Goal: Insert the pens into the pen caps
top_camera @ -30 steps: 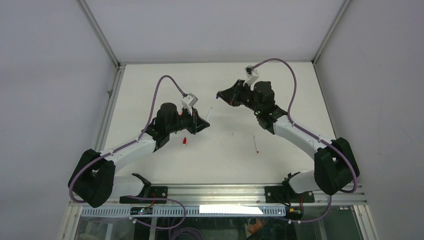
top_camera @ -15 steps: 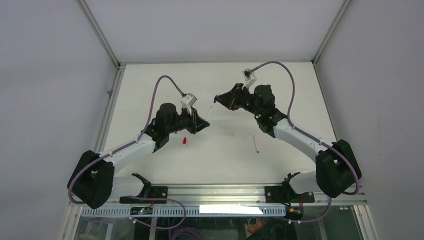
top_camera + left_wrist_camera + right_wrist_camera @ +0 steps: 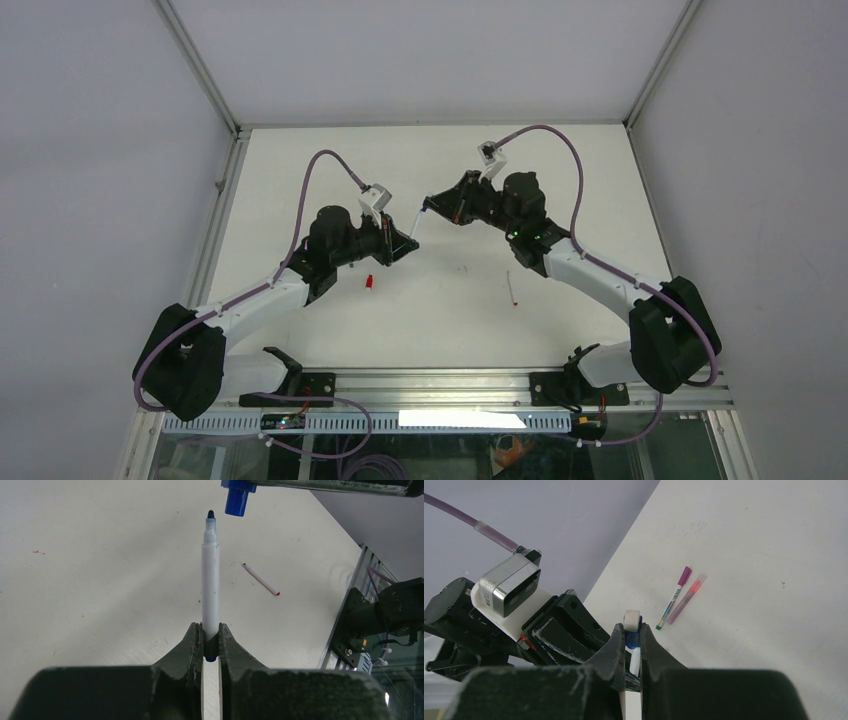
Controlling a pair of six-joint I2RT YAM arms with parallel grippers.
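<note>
My left gripper (image 3: 210,632) is shut on the lower end of a white pen (image 3: 210,587) with a dark blue tip that points away from it. In the top view the left gripper (image 3: 405,243) holds this pen (image 3: 416,222) slanting up toward my right gripper (image 3: 430,205). My right gripper (image 3: 632,630) is shut on a blue pen cap (image 3: 633,638). In the left wrist view the cap (image 3: 236,497) hangs just above and right of the pen tip, apart from it.
A red cap (image 3: 369,282) lies on the table below the left gripper. A thin white pen with a red tip (image 3: 512,288) lies at centre right and also shows in the left wrist view (image 3: 261,579). A magenta-capped pen (image 3: 674,597) and a pale pink pen (image 3: 687,598) lie side by side.
My right gripper has moved left and a little down with the blue cap, closing on the pen tip. The left gripper has barely moved.
</note>
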